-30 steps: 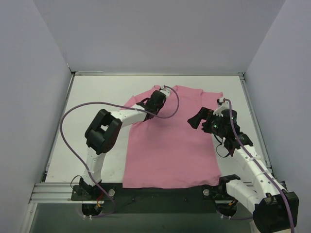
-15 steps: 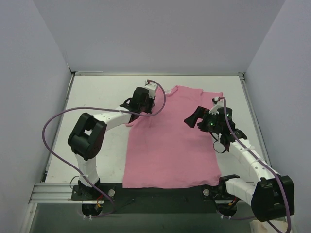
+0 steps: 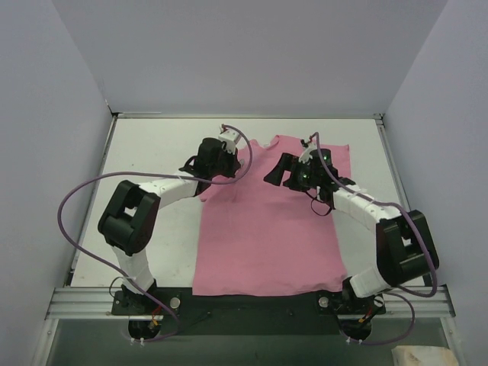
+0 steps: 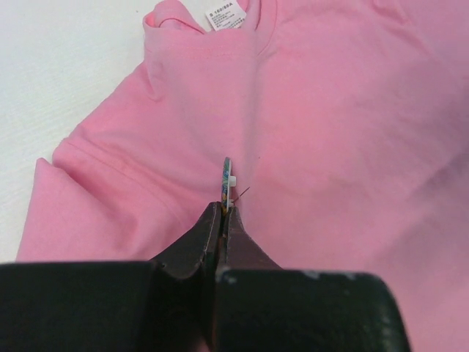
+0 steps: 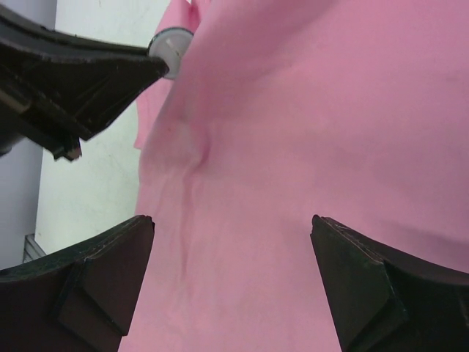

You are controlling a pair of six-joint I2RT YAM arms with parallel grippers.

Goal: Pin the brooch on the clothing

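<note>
Left pincer (image 4: 223, 213): clenched on the brooch (image 4: 228, 176), which stands edge-on between the tips. Right pincer (image 5: 233, 227): jaws spread wide, nothing between them.

Clothing (image 3: 267, 229): pink T-shirt, flat on the tabletop (image 3: 152, 145), collar at the far side, hem at the near edge. Largest loose item.
- The left pincer hangs over the shoulder area beside the collar. The right one is over the upper chest, facing it.
- Whether either touches the fabric: cannot tell.
- A low crease (image 5: 194, 154) runs through the cloth below the brooch.
- Neck label (image 4: 226, 15): small, white, inside the collar.

Brooch: tiny pale disc with a colourful edge, above the cloth and not yet fixed to it. A thin sliver juts from its back, possibly the pin; too small to be sure.

Risks (judgement):
- The grip takes only the disc's lower edge, so a sideways push against the fabric could twist it out.
- Soft cloth may dent or slide under the pin instead of being pierced, unless the right pincer pinches or tensions it first.
- The two pincers are near each other, so their fingers could knock together.
- A dropped disc could vanish in a fold.

Room: plain pale walls (image 3: 244, 53) on three sides. Tabletop white, matte, with a raised lip. Metal rail (image 3: 84, 301) at the near edge.
</note>
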